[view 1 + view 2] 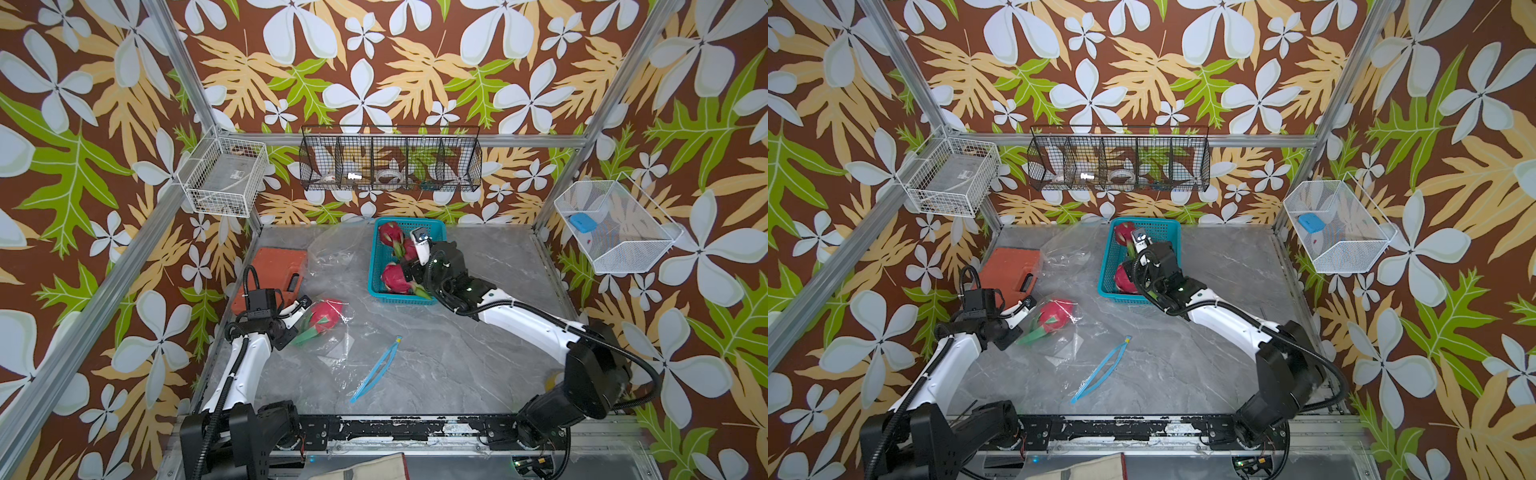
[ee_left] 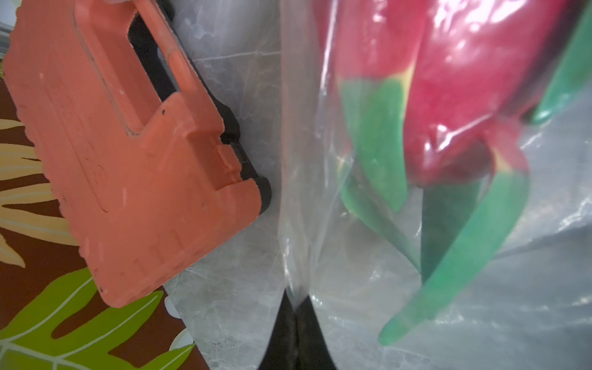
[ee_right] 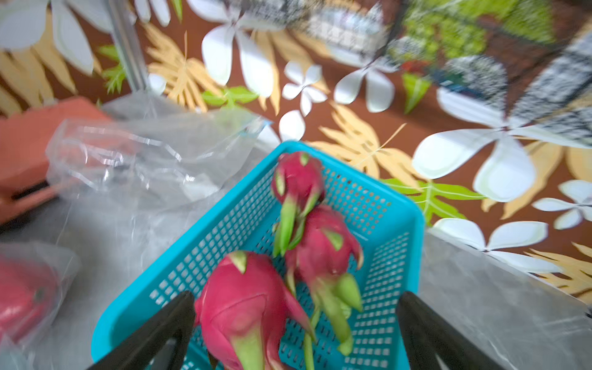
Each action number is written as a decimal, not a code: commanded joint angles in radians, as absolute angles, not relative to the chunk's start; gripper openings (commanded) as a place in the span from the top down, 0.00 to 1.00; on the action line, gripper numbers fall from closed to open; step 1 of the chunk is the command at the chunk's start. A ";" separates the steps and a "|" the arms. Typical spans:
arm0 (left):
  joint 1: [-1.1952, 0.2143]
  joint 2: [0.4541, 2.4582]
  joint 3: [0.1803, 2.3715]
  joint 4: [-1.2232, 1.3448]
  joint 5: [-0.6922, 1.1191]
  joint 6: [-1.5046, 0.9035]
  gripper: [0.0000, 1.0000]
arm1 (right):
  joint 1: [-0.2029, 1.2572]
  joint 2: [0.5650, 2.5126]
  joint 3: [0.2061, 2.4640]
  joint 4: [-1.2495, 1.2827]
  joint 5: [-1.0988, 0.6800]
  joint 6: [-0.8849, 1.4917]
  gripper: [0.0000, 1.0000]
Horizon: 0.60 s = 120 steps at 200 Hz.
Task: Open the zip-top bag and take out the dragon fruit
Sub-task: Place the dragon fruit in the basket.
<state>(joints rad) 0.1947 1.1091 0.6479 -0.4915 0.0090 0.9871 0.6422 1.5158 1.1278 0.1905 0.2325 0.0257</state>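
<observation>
Left wrist view shows the left gripper pressed together on a fold of the zip-top bag. Just ahead of it, inside the film, lies 1 dragon fruit. I judge this pinch must hold firm while the right gripper, spread wide over the basket, rises straight up from the 3 fruits below it, then goes to the bag's blue mouth. Right wrist picture is blurred, so I cannot tell whether a finger touches the nearest fruit.
</observation>
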 commanded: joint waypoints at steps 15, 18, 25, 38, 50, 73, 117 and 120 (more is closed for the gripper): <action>0.192 1.121 0.651 -0.508 0.047 0.968 1.00 | 0.613 1.330 0.913 0.331 0.037 0.238 0.00; 0.190 1.121 0.650 -0.508 0.049 0.967 1.00 | 0.626 1.316 0.889 0.332 0.029 0.226 0.00; 0.190 1.121 0.648 -0.508 0.051 0.969 1.00 | 0.682 1.277 0.818 0.345 0.066 0.182 0.00; 0.190 1.121 0.644 -0.508 0.057 0.969 1.00 | 0.808 1.183 0.650 0.403 0.174 0.104 0.02; 0.189 1.119 0.641 -0.511 0.062 0.970 1.00 | 0.870 1.112 0.545 0.390 0.199 0.127 0.16; 0.186 1.122 0.638 -0.515 0.066 0.964 1.00 | 1.014 0.979 0.376 0.384 0.248 0.172 0.33; 0.171 1.136 0.651 -0.526 0.078 0.936 1.00 | 1.192 0.979 0.231 0.471 0.340 0.304 0.38; 0.171 1.136 0.651 -0.526 0.081 0.932 1.00 | 1.191 0.992 0.229 0.484 0.339 0.307 0.39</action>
